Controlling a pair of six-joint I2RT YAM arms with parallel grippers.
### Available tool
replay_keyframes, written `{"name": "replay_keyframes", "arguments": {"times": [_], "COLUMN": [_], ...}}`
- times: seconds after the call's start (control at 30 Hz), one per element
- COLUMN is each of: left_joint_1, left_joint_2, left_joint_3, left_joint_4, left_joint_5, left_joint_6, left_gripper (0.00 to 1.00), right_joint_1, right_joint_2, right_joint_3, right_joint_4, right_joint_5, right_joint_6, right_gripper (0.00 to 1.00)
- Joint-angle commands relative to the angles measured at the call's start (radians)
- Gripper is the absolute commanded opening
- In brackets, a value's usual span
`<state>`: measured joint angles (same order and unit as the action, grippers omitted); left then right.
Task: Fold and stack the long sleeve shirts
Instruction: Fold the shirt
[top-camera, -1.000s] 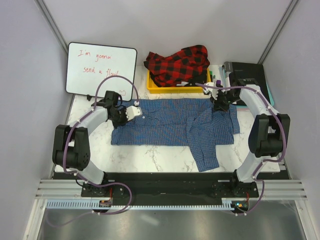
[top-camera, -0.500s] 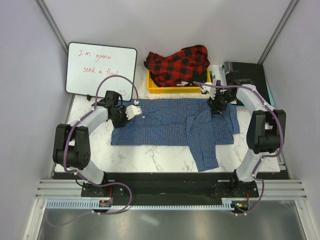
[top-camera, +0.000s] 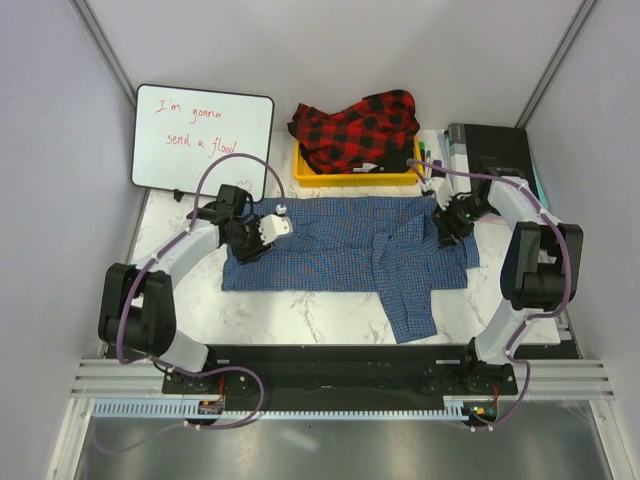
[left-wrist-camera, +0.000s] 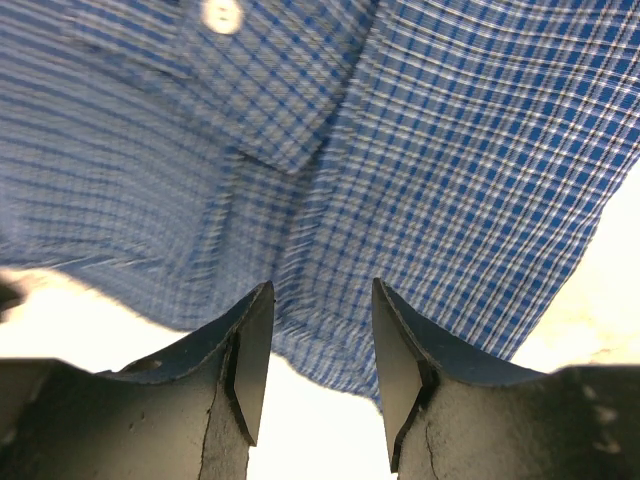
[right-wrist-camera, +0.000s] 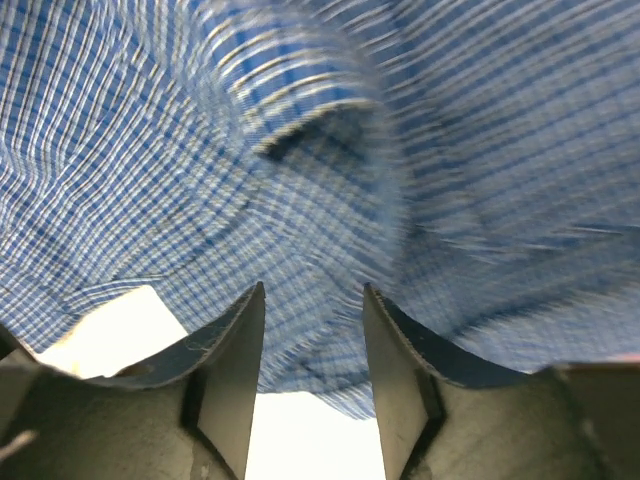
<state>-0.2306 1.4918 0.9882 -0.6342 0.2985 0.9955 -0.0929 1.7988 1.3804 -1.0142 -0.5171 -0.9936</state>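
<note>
Though over the blue shirt (top-camera: 330, 255), left end effector (left-wrist-camera: 322, 292) and right end effector (right-wrist-camera: 313, 292) gape empty.

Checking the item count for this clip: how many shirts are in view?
2. The blue checked shirt lies spread on the table; the red-and-black plaid shirt is heaped on the yellow bin at the back. Another could be hidden under that heap.

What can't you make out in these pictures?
Tray contents: top view, the red shirt covers them.
Blue shirt folds: right wrist view, smeared by blur.
Black device, back right: top view, too small to identify.
</note>
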Motion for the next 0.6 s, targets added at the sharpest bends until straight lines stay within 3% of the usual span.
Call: {"name": "replay_keyframes", "arguments": {"times": [0.0,0.27,0.57], "left_joint_1": [-0.010,-0.024,-0.050], "left_joint_2": [0.056,0.061,-0.068], "left_joint_3": [-0.037,-0.174,-0.310], "left_joint_4": [0.004,0.013,-0.031], "left_joint_5": [-0.007,-0.085,-0.090], "left_joint_6": [-0.044,0.045,0.111], "left_gripper": [0.51,0.49,0.48], "right_joint_1": [0.030,0.044,0.048], "right_joint_2": [-0.004,0.031,-0.122], "right_joint_3": [-0.087,-0.216,-0.362], "right_joint_4": [0.069,0.121,0.083], "right_joint_5": [0.046,0.147,0.135], "right_joint_6": [0.067,0.026,-0.023], "right_gripper": [0.48,0.34,0.31]}}
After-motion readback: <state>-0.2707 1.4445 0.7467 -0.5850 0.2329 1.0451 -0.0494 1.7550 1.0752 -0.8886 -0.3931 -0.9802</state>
